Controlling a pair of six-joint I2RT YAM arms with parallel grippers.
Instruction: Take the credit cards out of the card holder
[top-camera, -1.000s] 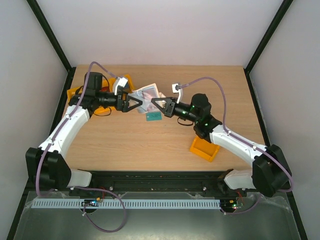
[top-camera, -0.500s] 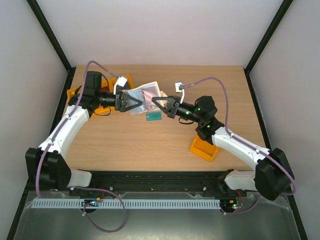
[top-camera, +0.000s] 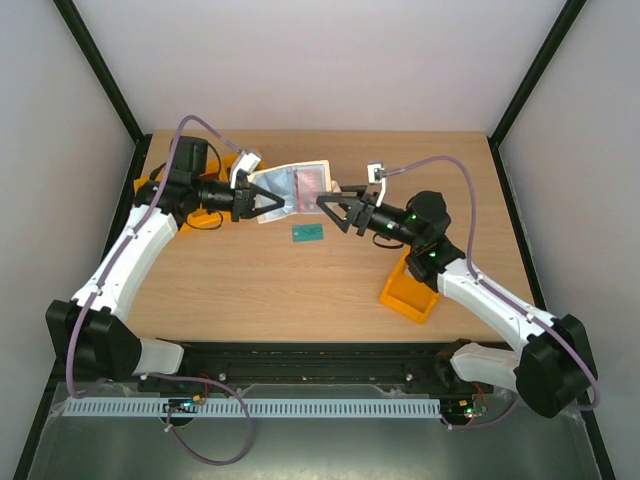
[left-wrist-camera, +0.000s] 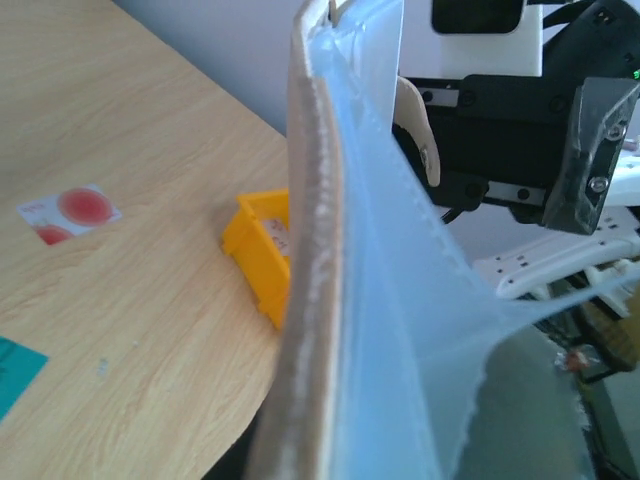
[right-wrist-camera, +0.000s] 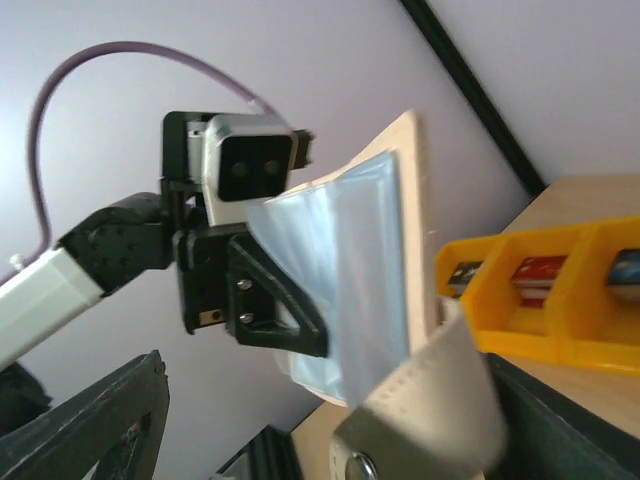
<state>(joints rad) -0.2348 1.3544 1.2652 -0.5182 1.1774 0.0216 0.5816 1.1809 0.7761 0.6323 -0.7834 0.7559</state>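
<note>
The cream-white card holder (top-camera: 292, 186) hangs open above the table between both arms, with a dark red card (top-camera: 312, 181) in its clear sleeves. My left gripper (top-camera: 268, 205) is shut on the holder's left side; the right wrist view shows its black fingers (right-wrist-camera: 285, 310) clamping the bluish sleeves (right-wrist-camera: 350, 270). My right gripper (top-camera: 336, 208) stands open just right of the holder, the snap tab (right-wrist-camera: 440, 400) between its spread fingers. A teal-green card (top-camera: 308, 233) lies on the table below. A white card with red circles (left-wrist-camera: 68, 208) lies on the wood.
An orange-yellow bin (top-camera: 410, 296) sits under the right arm's forearm. More orange-yellow bins (top-camera: 150, 184) stand at the back left behind the left arm, holding small items (right-wrist-camera: 540, 272). Grey walls and black frame posts (top-camera: 100, 80) close in the table.
My left gripper has shut on the card holder and my right gripper has opened and let go of it. The holder has moved up and back; the right gripper has drawn slightly right.
</note>
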